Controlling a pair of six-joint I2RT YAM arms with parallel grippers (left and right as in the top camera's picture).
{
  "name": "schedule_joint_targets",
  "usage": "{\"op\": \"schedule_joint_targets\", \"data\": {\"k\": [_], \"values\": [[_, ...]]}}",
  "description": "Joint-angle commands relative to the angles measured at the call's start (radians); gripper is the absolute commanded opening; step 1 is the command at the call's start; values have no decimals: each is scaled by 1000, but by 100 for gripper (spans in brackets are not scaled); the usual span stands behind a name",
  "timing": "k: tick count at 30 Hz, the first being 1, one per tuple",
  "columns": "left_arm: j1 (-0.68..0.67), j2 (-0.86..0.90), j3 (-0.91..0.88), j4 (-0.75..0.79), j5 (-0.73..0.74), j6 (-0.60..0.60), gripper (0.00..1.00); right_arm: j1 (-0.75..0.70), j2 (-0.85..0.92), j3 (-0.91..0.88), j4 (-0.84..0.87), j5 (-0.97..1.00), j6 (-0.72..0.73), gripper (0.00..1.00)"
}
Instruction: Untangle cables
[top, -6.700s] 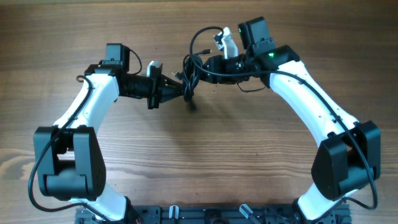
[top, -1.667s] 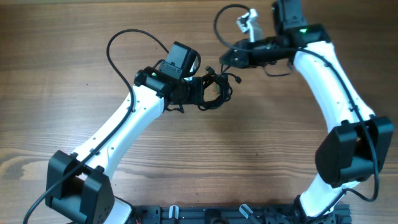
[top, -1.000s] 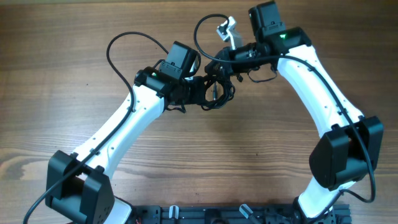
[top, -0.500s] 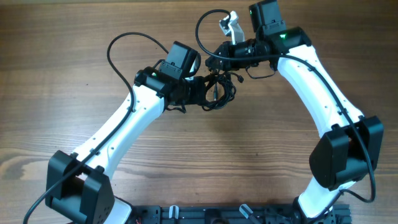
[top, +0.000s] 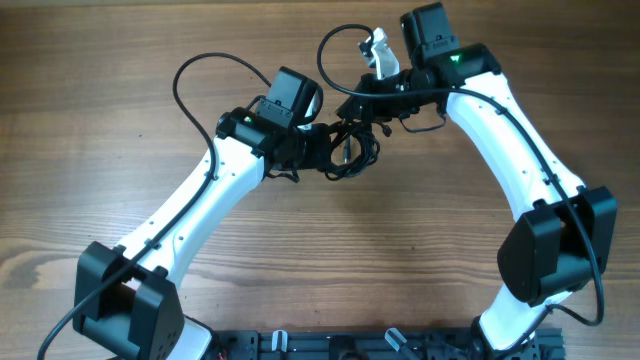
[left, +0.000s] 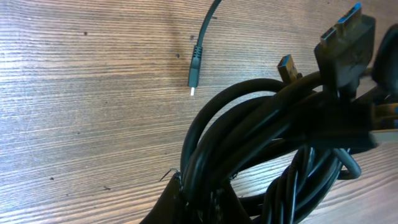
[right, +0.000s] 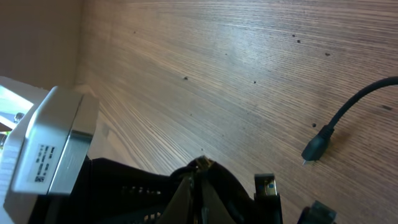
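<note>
Cables: black tangled bundle, located over the centre-rear of the wooden table and clamped in the closed left gripper. One plug end is seen apart from the bundle. Right gripper: closed, set against the bundle's top; whether a strand is pinched cannot be told.

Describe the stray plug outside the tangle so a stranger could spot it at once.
Start at the wooden table, then the black cables bunched near its middle. In the left wrist view one thin cord runs clear of that bunch, ending in a slim plug; the other connectors poke from the bunch itself.
</note>
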Motion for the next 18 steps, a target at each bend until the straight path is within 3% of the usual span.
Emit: {"op": "schedule_joint_targets", "data": {"k": [1, 10, 18], "values": [[0, -23, 18, 22, 50, -10, 4, 19, -29, -42, -4, 13, 9, 4], [10, -23, 18, 49, 63, -145, 4, 57, -28, -44, -35, 84, 30, 4], [140, -38, 18, 104, 402, -212, 4, 58, -28, -44, -46, 125, 49, 4]]}}
